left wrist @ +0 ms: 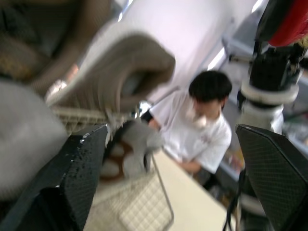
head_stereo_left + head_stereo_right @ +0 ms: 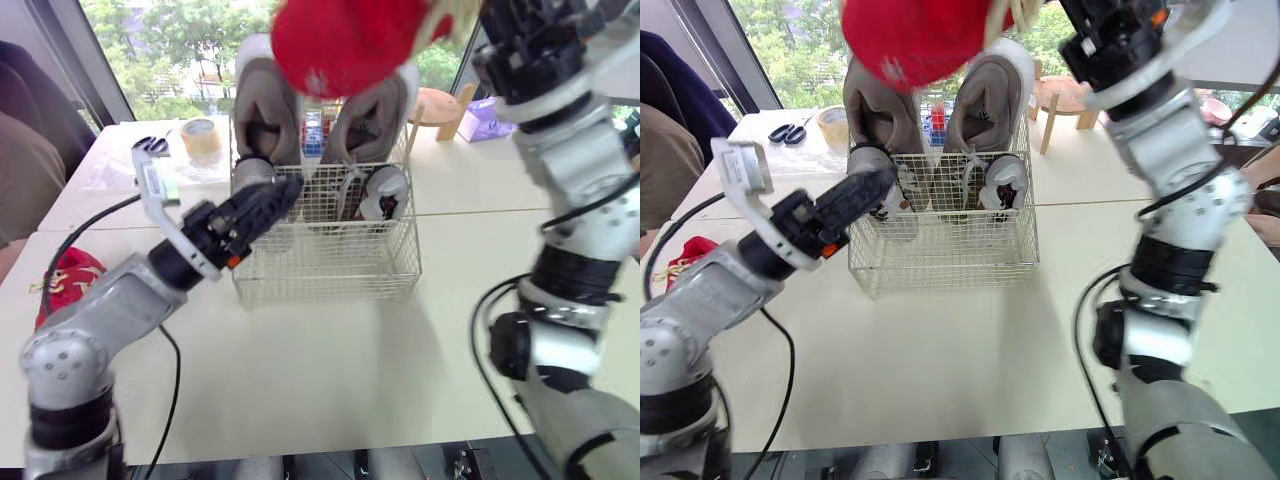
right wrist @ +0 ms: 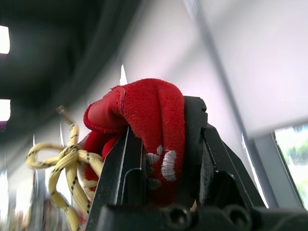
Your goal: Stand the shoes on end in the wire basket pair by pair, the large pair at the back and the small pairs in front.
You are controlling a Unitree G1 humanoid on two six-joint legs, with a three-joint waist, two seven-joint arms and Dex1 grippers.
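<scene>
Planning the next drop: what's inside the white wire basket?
Two large taupe suede shoes stand on end at the back, two small grey-white shoes in front. The red fabric shoe overhead hides the large pair's tops; the left gripper partly covers one small shoe.

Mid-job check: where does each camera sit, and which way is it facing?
Head eyes: on the head, facing forward and down at the wire basket on the table; both arms show, left pincer at the basket, right arm raised.
Left wrist: along the open left pincer's fingers toward the basket and large beige shoe; a person in white beyond.
Right wrist: facing up at the ceiling; right pincer shut on the red shoe.
Shared: head and left wrist views both catch the basket and the raised red shoe.
</scene>
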